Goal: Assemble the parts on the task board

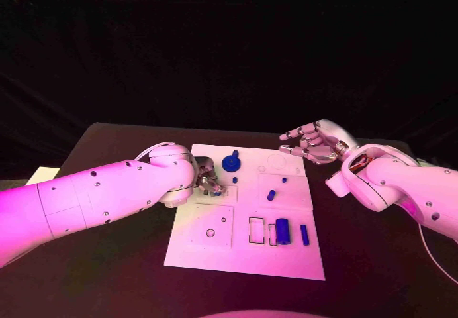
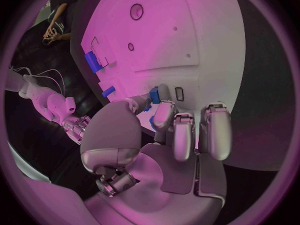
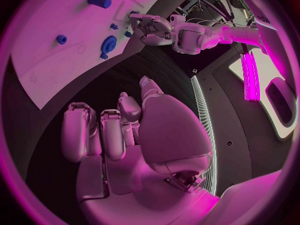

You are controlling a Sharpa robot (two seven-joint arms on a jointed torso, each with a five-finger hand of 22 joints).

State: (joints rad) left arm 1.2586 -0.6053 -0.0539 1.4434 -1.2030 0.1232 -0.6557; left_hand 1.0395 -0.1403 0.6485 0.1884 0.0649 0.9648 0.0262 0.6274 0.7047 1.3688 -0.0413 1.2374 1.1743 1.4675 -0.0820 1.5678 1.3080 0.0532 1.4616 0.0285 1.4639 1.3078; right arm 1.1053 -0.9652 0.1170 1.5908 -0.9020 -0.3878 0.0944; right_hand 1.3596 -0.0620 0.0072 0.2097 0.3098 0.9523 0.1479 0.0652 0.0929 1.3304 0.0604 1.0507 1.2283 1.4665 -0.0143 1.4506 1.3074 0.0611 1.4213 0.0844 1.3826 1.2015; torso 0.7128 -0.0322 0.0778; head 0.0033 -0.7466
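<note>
The white task board (image 1: 205,252) lies in the middle of the black table. My left hand (image 1: 208,179) hovers over the board's near-left upper part and pinches a small blue part (image 2: 154,95) between thumb and finger. Just beyond that hand stands a blue gear-like part (image 1: 231,161), with a small blue peg (image 1: 235,179) beside it. Two more small pegs (image 1: 271,195) sit right of centre. A blue cylinder (image 1: 282,231) and a thin blue bar (image 1: 304,234) lie by the rectangular slots. My right hand (image 1: 310,142) hangs off the board's far right corner, holding nothing, fingers loosely apart.
A round hole (image 1: 210,232) and rectangular slots (image 1: 257,229) mark the board's near half. A pale sheet (image 1: 42,175) lies at the table's left edge. Bare black table (image 1: 382,265) surrounds the board on both sides.
</note>
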